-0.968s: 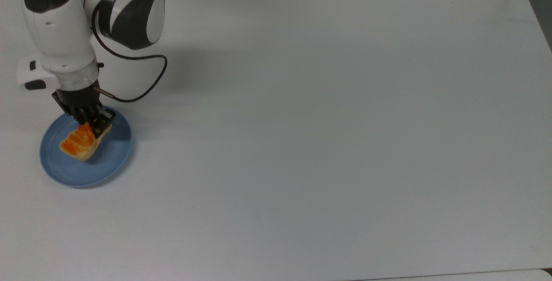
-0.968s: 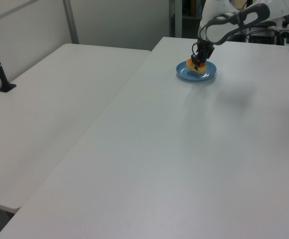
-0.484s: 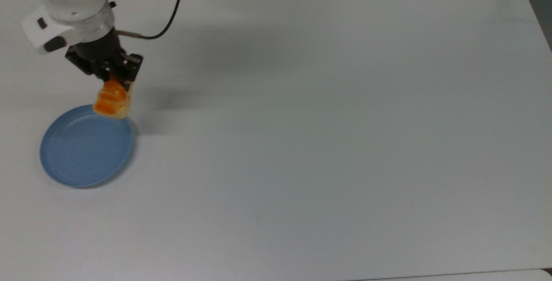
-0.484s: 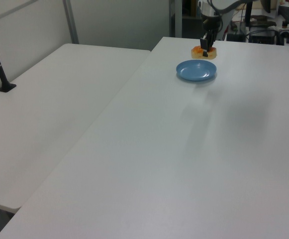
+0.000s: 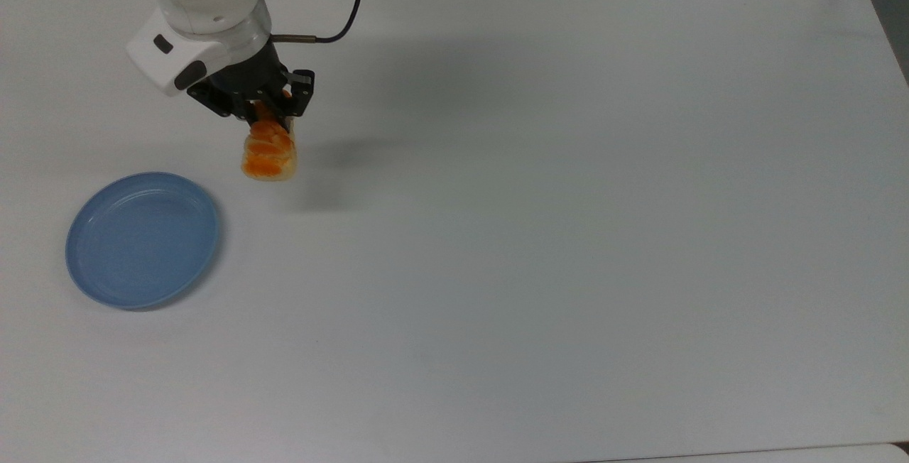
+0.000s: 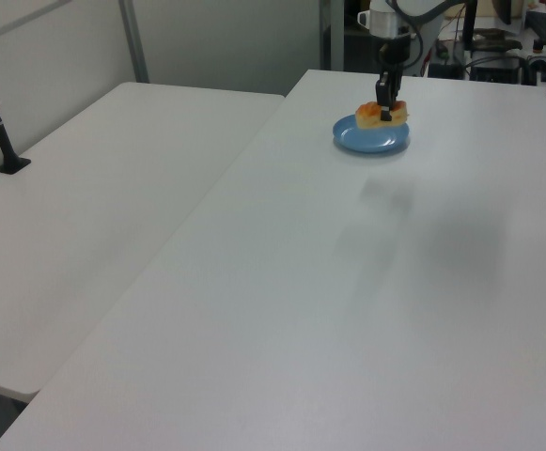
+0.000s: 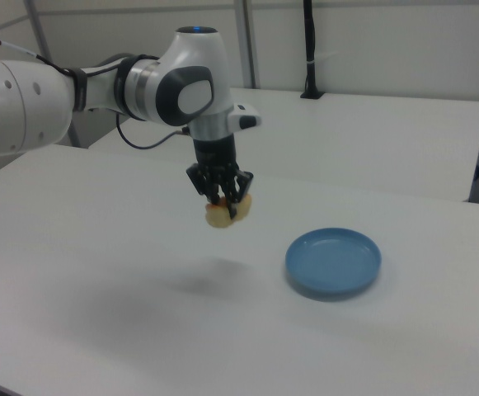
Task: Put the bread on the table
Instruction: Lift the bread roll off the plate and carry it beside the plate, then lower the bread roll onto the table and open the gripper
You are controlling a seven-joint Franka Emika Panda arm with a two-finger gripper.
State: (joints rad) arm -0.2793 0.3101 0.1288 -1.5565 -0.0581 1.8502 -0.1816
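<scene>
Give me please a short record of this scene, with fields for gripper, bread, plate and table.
gripper: gripper shut on the bread, held above the table
bread: bread in the air, off the plate, its shadow on the table in the right view
plate: blue plate with nothing on it, flat on the table
table: white table

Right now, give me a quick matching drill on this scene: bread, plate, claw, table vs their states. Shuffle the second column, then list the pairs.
Things:
1. bread
2. plate
3. claw
4. table

States:
A. blue, round, nothing on it
B. shut on the middle of the loaf
C. held in the air, off the plate, its shadow on the white surface below
D. white, carries the plate

Pairs: 1-C, 2-A, 3-B, 4-D
</scene>
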